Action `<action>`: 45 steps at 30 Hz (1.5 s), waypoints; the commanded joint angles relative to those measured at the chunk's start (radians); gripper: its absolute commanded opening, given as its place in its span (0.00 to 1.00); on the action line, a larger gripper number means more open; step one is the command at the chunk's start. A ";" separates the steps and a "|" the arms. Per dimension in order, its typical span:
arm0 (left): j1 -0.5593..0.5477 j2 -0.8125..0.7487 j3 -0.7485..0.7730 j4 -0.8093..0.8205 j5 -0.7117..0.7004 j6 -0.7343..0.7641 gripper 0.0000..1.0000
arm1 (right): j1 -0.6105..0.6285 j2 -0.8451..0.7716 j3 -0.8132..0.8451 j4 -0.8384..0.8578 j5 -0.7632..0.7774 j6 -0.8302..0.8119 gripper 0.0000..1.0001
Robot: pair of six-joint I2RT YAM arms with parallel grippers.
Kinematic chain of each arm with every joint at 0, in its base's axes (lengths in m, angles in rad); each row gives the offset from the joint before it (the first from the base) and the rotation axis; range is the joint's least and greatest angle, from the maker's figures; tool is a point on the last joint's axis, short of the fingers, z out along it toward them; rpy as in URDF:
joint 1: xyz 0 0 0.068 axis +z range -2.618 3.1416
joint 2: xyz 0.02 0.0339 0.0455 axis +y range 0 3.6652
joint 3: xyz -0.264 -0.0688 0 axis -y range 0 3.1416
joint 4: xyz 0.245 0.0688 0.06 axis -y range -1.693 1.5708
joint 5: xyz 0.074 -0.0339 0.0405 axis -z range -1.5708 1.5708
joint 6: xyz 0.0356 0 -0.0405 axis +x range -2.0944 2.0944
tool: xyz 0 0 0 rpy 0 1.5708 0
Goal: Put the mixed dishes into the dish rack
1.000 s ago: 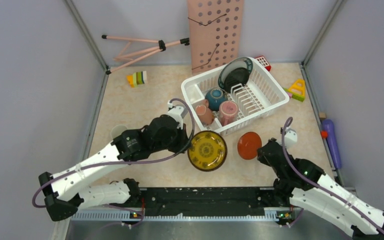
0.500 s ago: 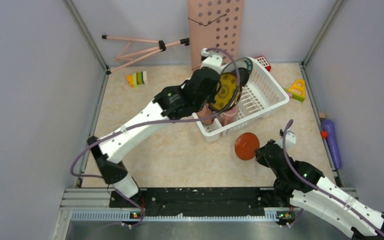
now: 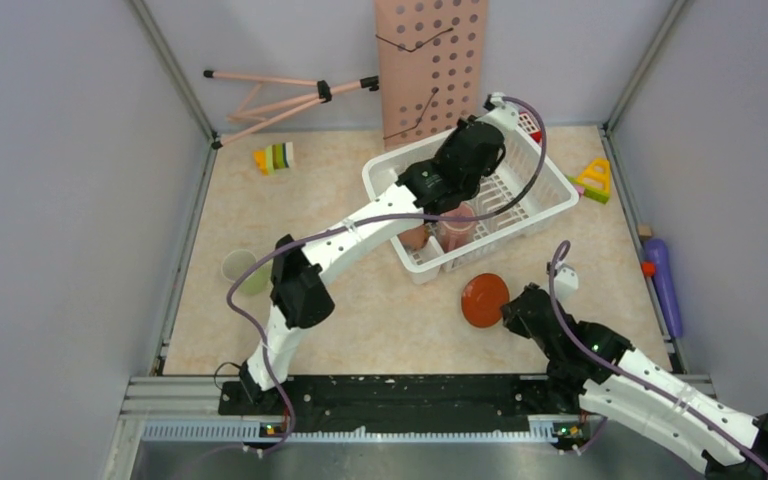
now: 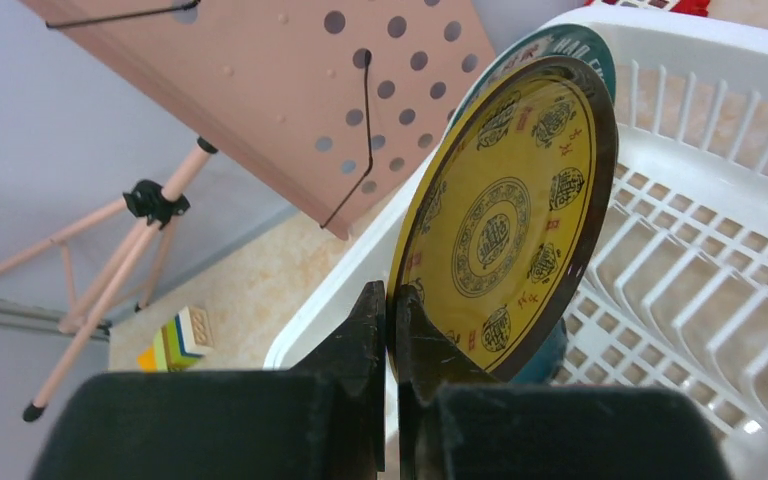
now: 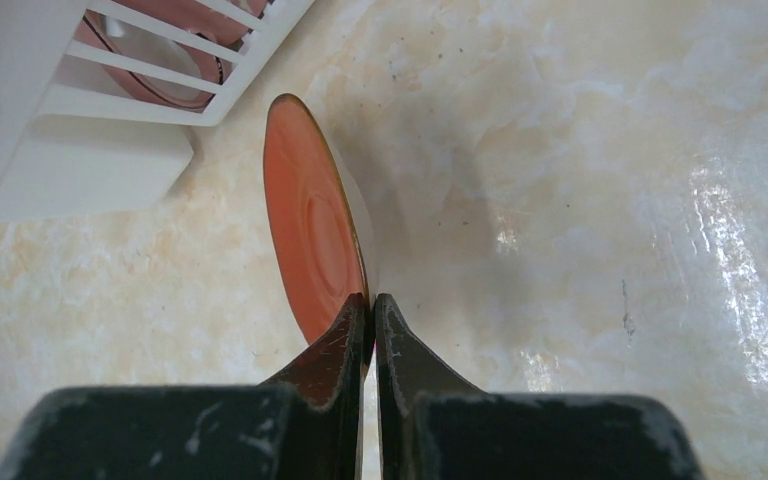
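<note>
The yellow plate (image 4: 505, 225), pinched at its rim by the left pincer (image 4: 392, 300) above the dish rack (image 4: 700, 35), could be knocked against the patterned plate (image 4: 552, 48) just behind it if released off a slot. It is held on edge, gold with dark medallions; the red plate (image 5: 315, 235) is clamped by the right pincer (image 5: 370, 322) beside the rack.

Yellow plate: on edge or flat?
On edge. Left wrist view shows the yellow plate near vertical, rim pinched in the left jaws, over the dish rack.
</note>
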 commanded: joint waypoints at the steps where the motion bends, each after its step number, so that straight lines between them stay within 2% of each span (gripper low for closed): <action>1: 0.009 0.054 0.041 0.346 -0.058 0.239 0.00 | -0.001 0.026 0.037 0.075 0.019 -0.002 0.00; 7: 0.010 0.135 0.036 0.518 -0.017 0.349 0.00 | -0.002 0.025 0.053 0.055 0.038 -0.009 0.00; 15: 0.012 0.220 -0.049 0.763 0.008 0.509 0.00 | -0.002 -0.013 0.056 0.046 0.029 -0.037 0.00; 19: 0.018 0.280 -0.014 0.751 0.026 0.529 0.00 | -0.003 -0.014 0.056 0.047 0.021 -0.043 0.00; 30: 0.028 0.360 -0.043 0.746 0.056 0.542 0.00 | -0.004 -0.015 0.062 0.043 0.031 -0.043 0.00; 38: 0.029 0.356 -0.082 0.707 0.092 0.451 0.00 | -0.004 -0.014 0.063 0.042 0.039 -0.045 0.00; 42: 0.040 0.345 -0.080 0.647 0.150 0.366 0.00 | -0.006 -0.010 0.076 0.034 0.054 -0.055 0.00; 44: 0.048 0.344 -0.068 0.630 0.134 0.310 0.00 | -0.006 -0.005 0.097 0.011 0.069 -0.056 0.00; 45: 0.053 0.346 -0.053 0.608 0.127 0.281 0.08 | -0.006 0.004 0.109 -0.008 0.078 -0.053 0.00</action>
